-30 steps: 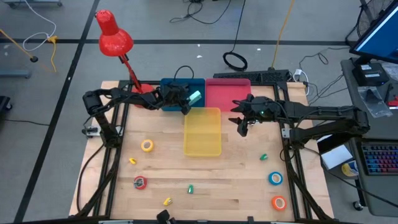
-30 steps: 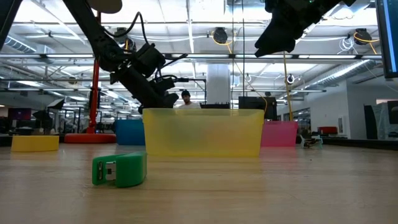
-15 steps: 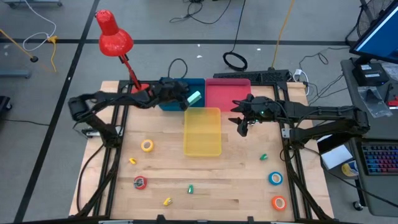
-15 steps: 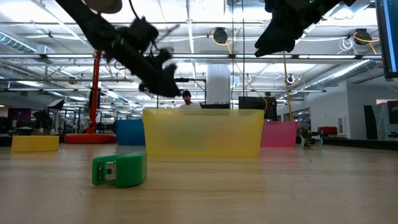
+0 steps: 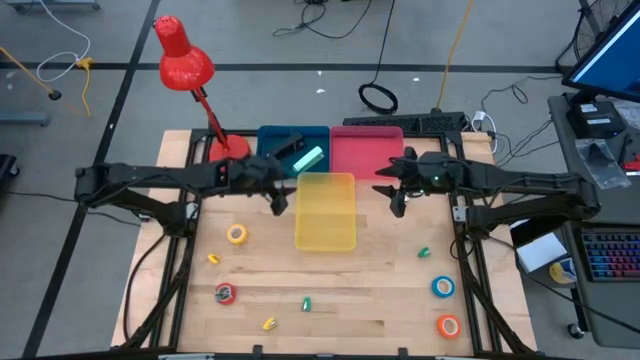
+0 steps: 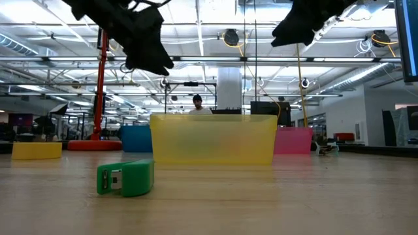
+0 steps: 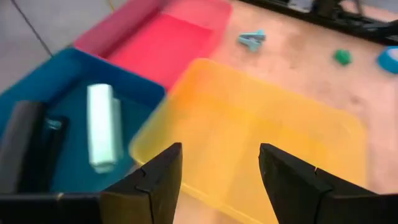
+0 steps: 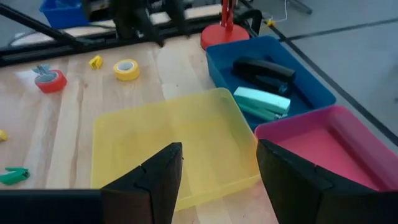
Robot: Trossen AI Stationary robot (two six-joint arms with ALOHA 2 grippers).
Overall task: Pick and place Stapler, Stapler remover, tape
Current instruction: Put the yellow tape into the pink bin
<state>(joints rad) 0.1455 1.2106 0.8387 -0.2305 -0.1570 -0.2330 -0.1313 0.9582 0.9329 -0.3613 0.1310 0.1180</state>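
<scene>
Two arms raised beside yellow bin [image 5: 325, 212], left tool [image 5: 280, 200] spread empty, right tool [image 5: 399, 197] spread empty

The table [image 5: 380, 300] is pale wood. On it stand three bins: one blue [image 5: 270, 137], one pink [image 5: 365, 152], one translucent yellow [image 5: 325, 212]. In the blue bin lie a black stapler [image 8: 264, 70] and a mint-green stapler [image 5: 309, 157]. The tape rolls are yellow [image 5: 236, 234], red [image 5: 225, 293], blue [image 5: 443, 287] and orange [image 5: 447, 325]. Small green pieces [image 5: 307, 302] and yellow pieces [image 5: 268, 323] lie scattered. The lamp [image 5: 183, 58] is red. Both arms are black.
</scene>
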